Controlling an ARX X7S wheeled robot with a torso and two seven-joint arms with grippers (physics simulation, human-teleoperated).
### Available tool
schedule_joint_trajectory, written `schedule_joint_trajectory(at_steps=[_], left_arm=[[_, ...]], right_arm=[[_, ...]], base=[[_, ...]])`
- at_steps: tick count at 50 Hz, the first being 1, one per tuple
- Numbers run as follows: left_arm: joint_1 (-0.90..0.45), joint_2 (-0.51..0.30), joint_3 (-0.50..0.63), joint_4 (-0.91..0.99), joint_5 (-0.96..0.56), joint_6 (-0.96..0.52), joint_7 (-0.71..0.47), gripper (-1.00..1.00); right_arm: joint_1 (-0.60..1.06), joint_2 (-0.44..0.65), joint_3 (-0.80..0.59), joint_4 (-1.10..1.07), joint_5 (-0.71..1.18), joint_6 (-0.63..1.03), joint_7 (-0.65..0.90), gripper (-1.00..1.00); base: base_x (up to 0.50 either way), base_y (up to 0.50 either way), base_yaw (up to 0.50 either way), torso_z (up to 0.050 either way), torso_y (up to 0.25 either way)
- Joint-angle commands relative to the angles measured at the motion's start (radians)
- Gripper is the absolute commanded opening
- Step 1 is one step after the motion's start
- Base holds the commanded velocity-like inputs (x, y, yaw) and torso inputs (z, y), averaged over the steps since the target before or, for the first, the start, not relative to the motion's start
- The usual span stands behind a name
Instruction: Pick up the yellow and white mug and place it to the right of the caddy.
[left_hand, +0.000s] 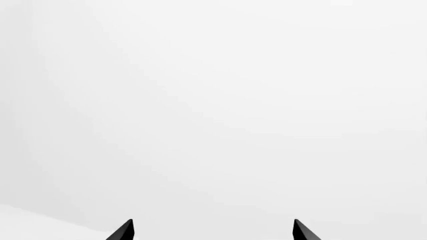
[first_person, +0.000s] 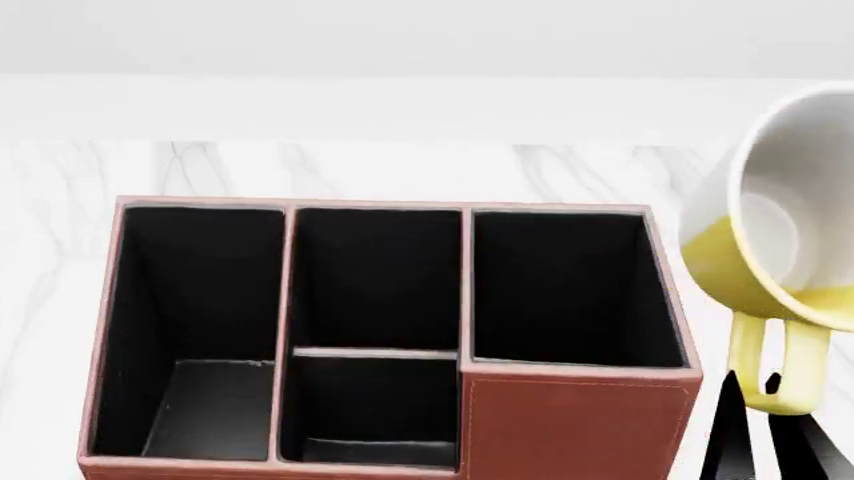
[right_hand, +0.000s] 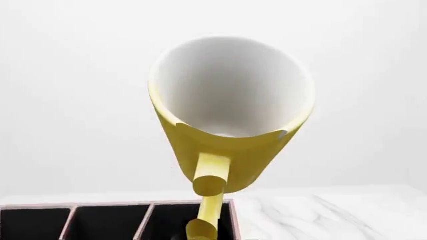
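A pale, featureless white wall backs a white marble-veined tabletop (first_person: 400, 170), and everything sits close to the head camera. The right gripper (first_person: 774, 425) shows only as two dark finger blades rising from the lower edge at the far right; its fingers (first_person: 727, 430) bracket the lower end of the yellow loop handle, closed on it, with the yellow and white mug (first_person: 781, 250) held directly above them, lifted clear of the tabletop and tilted so its white interior faces the camera. In the right wrist view the mug (right_hand: 230, 120) fills the centre, mouth open toward the lens, its handle trailing down toward the gripper, whose own tips are out of frame. Just beside the gripper, toward the robot's left, stands the caddy (first_person: 574, 420), reddish-brown with black-lined compartments and a taller front corner section nearest the fingers; the mug hangs just past its right wall. The left gripper (left_hand: 213, 231) shows two dark tips spread wide apart against blank white, holding nothing.
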Motion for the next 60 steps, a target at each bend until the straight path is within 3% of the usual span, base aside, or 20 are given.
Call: schedule_joint_trajectory(at_steps=[1,24,42,60], left_arm=[[0.000,0.003,0.008,0.000,0.004,0.000,0.000,1.00],[0.006,0.025,0.056,0.000,0.046,0.000,0.000,1.00],[0.012,0.041,0.088,0.000,0.072,0.001,0.000,1.00],[0.018,0.043,0.086,0.000,0.071,0.001,0.000,1.00]], right_arm=[[0.063,0.112,0.023,0.024,0.063,-0.004,-0.067,-1.00],[0.142,0.155,0.116,0.156,0.293,0.159,-0.197,-1.00],[0.091,-0.053,0.106,0.447,0.476,0.218,-0.289,-1.00],[0.040,-0.083,0.102,0.502,0.484,0.187,-0.315,-1.00]], base=[[0.00,0.00,0.00,0.000,0.000],[0.00,0.00,0.00,0.000,0.000],[0.00,0.00,0.00,0.000,0.001],[0.00,0.00,0.00,0.000,0.001]])
